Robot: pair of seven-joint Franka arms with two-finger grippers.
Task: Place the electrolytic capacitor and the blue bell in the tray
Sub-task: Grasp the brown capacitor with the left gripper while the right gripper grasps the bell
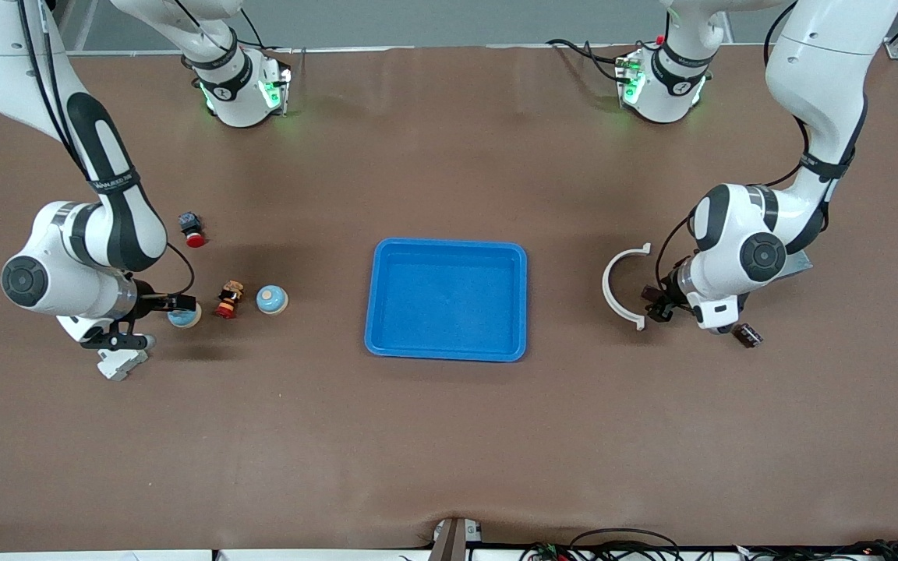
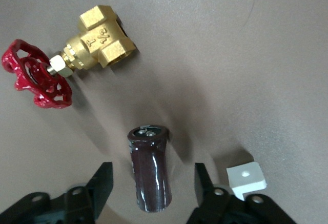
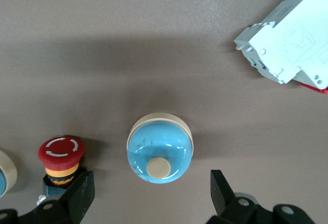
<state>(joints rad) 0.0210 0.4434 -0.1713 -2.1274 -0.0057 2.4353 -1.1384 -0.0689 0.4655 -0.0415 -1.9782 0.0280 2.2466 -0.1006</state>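
Straddling the electrolytic capacitor [image 2: 149,175] with fingers spread, the left claw [image 2: 154,193] should pinch it mid-body, while the right claw [image 3: 148,196], spread wide, brackets the blue bell [image 3: 159,148].

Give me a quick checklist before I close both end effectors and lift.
1. Left end effector straddles the dark brown cylindrical electrolytic capacitor: ok.
2. Capacitor gripped: not ok; gaps show on both sides.
3. Right end effector open around the blue domed bell with a cream base: ok.
4. Red-capped push button clear of the right end effector: cannot tell.
5. Shallow bright blue plastic tray free to receive both: ok.
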